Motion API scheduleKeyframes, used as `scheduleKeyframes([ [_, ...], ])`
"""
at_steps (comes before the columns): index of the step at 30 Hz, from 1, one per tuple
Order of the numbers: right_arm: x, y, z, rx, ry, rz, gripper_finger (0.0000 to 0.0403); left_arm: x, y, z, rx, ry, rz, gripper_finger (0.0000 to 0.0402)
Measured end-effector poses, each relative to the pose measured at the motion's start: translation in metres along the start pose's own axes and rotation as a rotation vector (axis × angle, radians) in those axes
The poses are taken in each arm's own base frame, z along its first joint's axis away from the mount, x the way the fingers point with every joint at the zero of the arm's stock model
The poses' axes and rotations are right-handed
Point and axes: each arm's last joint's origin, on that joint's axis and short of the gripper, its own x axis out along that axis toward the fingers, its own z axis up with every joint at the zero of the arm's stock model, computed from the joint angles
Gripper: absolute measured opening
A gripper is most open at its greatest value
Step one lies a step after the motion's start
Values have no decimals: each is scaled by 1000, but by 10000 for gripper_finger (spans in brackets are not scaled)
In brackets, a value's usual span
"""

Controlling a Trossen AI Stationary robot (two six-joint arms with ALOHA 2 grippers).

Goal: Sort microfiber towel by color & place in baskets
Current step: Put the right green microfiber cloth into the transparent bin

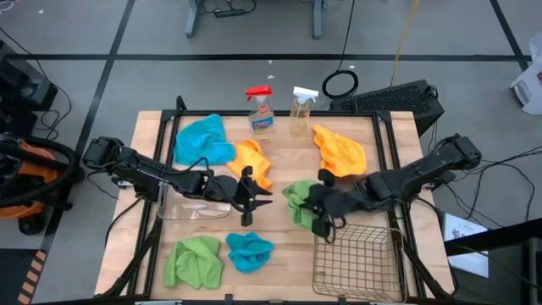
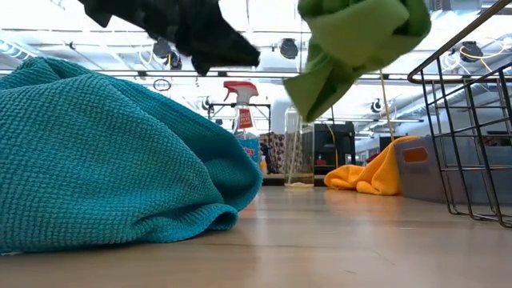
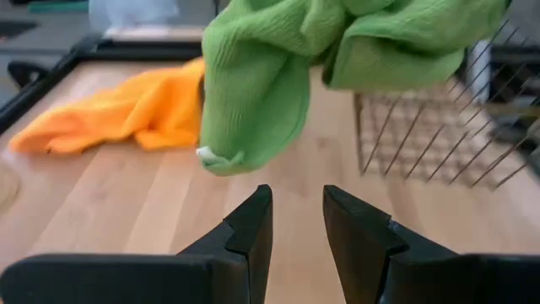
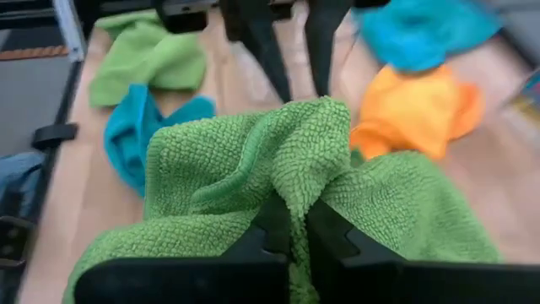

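My right gripper [image 4: 293, 238] is shut on a bright green towel [image 1: 296, 200] held above mid-table, just left of the brass wire-mesh basket [image 1: 356, 263]. In the low view, this green towel [image 2: 344, 48] hangs in the air. My left gripper [image 1: 246, 196] is open and touches nothing. It hovers by the clear plastic tub [image 1: 190, 208], pointing at the held towel [image 3: 270, 84]. A second green towel [image 1: 193, 261] and a turquoise one [image 1: 249, 251] lie near the front edge. Another turquoise towel [image 1: 203, 141] and two orange-yellow ones [image 1: 252, 161] [image 1: 340, 151] lie farther back. My right gripper pinches a bunched fold of the green towel [image 4: 297, 198] between its two fingers, with several layers gathered at the tips. It reaches in from the table's right side, slanting downward. The towel is lifted clear of the table, and its loose end [image 2: 316, 92] hangs slack below the hold.
Two spray bottles [image 1: 261, 112] [image 1: 302, 110] stand at the far edge. A grey bin [image 2: 428, 172] shows in the low view beside the wire basket [image 2: 472, 136]. Bare wood lies between the front towels and the basket.
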Motion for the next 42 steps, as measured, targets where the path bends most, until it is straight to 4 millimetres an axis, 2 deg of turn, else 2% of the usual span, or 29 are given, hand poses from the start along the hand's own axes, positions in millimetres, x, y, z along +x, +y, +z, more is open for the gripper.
scheduleKeyframes([
  [10, -21, 17, -9, -96, -199, -338, 0, -3, -8, 14, -10, -157, 46, 114],
  [16, -23, 19, -10, -120, -224, -381, 0, -5, -10, 25, -14, -265, 17, 121],
  [20, -24, 22, -10, -159, -226, -364, 0, -7, -12, 27, -7, -297, 10, 160],
  [25, -29, 32, -4, -194, -279, -304, 0, -8, -12, 32, -25, -347, 4, 239],
  [31, -31, 35, 0, -161, -357, -393, 0, -11, -14, 38, -42, -414, -8, 317],
  [36, -19, 40, -7, -54, -400, -409, 0, -13, -14, 42, -54, -461, -13, 352],
  [42, -8, 50, -4, -26, -464, -426, 0, -10, -22, 39, -101, -462, -61, 364],
])
